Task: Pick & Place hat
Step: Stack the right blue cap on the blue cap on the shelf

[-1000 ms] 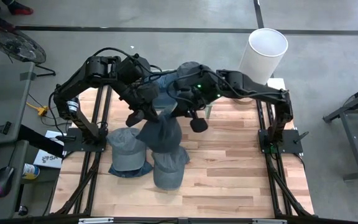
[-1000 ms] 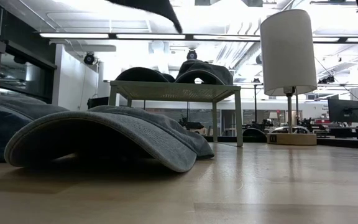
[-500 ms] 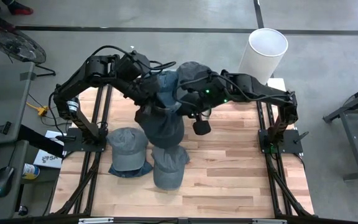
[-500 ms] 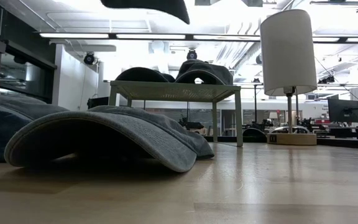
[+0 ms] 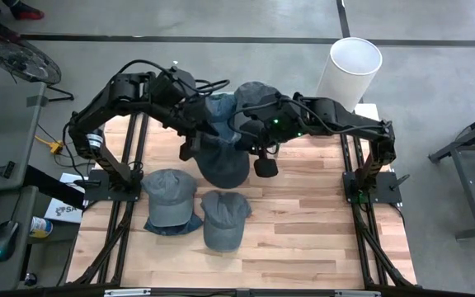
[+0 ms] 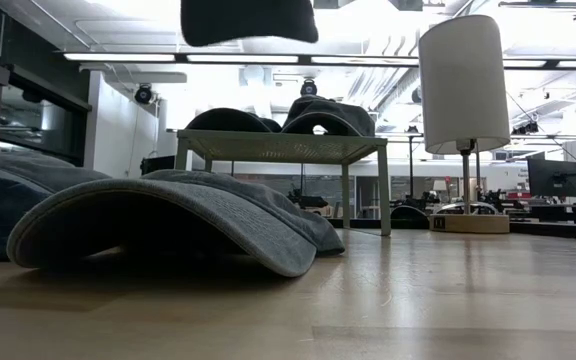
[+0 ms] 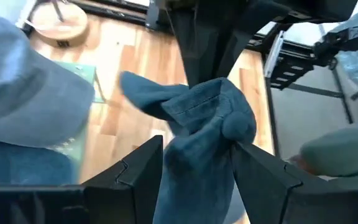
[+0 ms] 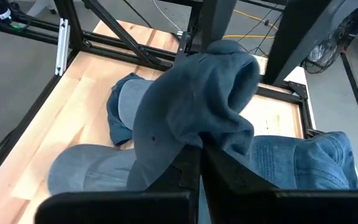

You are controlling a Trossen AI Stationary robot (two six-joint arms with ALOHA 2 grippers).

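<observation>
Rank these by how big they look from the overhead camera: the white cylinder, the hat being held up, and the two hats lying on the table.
1. White cylinder
2. Held hat, though it is nearer the camera
3. The two table hats, left and right, look alike

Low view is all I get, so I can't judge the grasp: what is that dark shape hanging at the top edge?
Observer: A blue hat, lifted above the table. The right gripper has its fingers pinched shut on the fabric.
Operator: Is the left arm gripping it too?
Observer: No. The left gripper has its fingers spread open on either side of the hat.
Operator: Is it right over the hats lying down here?
Observer: No. A grey hat and a second grey hat lie side by side nearer the table's front edge.
</observation>
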